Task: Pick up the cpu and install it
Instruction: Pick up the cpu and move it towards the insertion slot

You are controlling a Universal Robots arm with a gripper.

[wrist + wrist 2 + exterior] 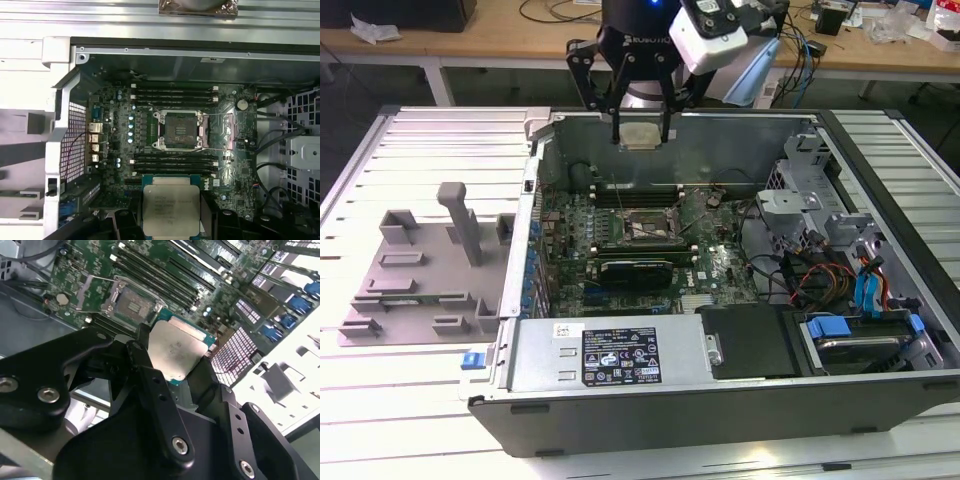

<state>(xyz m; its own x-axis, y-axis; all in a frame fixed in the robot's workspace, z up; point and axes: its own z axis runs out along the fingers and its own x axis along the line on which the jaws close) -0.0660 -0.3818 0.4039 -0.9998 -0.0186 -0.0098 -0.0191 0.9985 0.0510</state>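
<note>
The cpu [642, 136], a small flat square chip with a silvery top, hangs in the air above the back of the open computer case. My gripper [641, 137] is shut on the cpu, its black fingers [150, 371] pressing two opposite edges. In both wrist views the cpu [175, 350] [171, 210] shows its metal lid and green rim. The open motherboard socket [654, 227] [180, 130] [131, 303] lies below and forward of the chip, with its retaining lever raised and memory slots on both sides.
The computer case [720, 400] lies open on a white slatted table [440, 420]. A grey moulded tray [420, 270] sits at the exterior view's left. Drive cages and bundled cables [840, 270] fill the case's right side. A silver-grey power supply [620, 352] sits at the front.
</note>
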